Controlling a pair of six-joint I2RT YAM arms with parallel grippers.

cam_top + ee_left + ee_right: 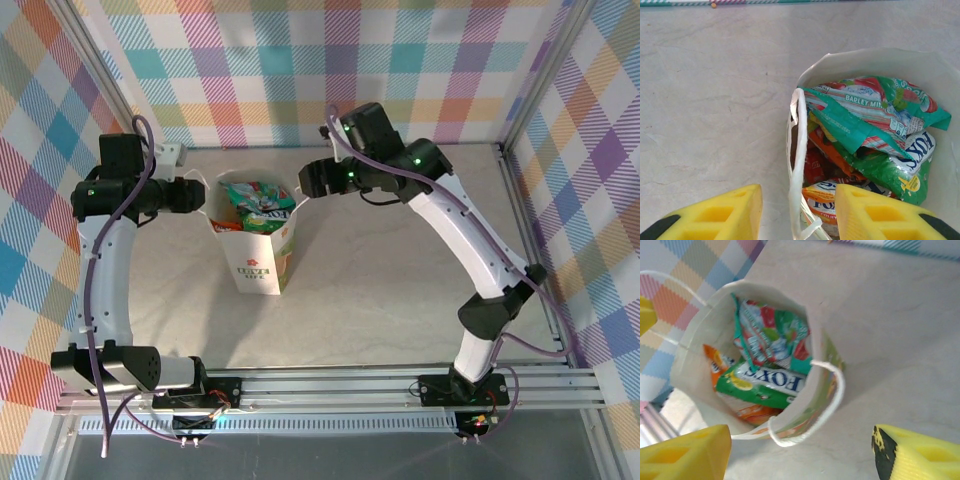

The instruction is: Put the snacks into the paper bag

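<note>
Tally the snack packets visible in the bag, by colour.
Teal packet: 1
Green packet: 1
Orange packets: 2
Red packet: 1
Total: 5 visible in the paper bag; others may be hidden.

— What lies under the teal packet (860,115) and the green packet (890,172)?
— Mostly buried. A red packet (815,167) sits in shadow, its print unreadable; an orange packet (821,202) is partly behind the cord handle (799,165).
— And the paper bag (865,54)?
— Its rim runs off the right edge of the left wrist view. The right wrist view is blurred; from above, its print (258,270) is too small to read.
</note>
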